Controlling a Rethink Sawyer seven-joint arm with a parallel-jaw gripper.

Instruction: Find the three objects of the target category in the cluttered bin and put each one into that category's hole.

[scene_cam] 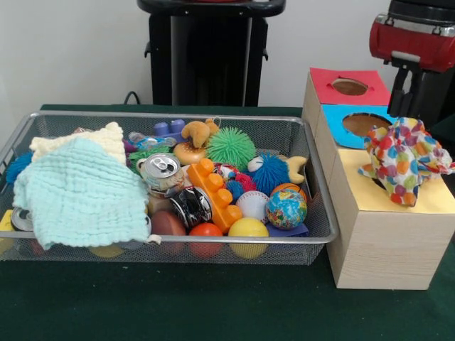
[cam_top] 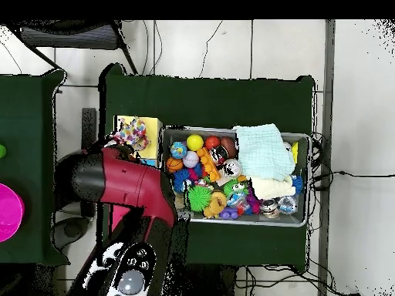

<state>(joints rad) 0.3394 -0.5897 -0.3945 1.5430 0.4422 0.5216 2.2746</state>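
One dotted cloth [scene_cam: 402,159] is showing right now, and it's sitting bunched up on the yellow top of the wooden box [scene_cam: 384,245], right about where the yellow hole should be; the hole itself is hiding under it, so I can't tell if any of the cloth is poking in yet

Going left to right in the front view: the bin [scene_cam: 178,244] is taking up the left and middle, with the mint waffle cloth [scene_cam: 82,195] lying over the cream one [scene_cam: 78,142] at its left end, then a can [scene_cam: 162,170], an orange block [scene_cam: 213,193], spiky balls and a little globe ball [scene_cam: 286,208]. No other dotted cloths are visible in there; I'm guessing any left are buried, maybe under the waffle cloths. Just right of the bin the boxes are standing, red top farthest, blue next, yellow nearest the camera

The arm [scene_cam: 412,50] is hanging behind and above the cloth at the top right, so the cloth is lying below it and toward the camera. The gripper is in view, but can't tell if it's gripping or let go

Next move probably comes down to whether the bundle needs pushing straight down
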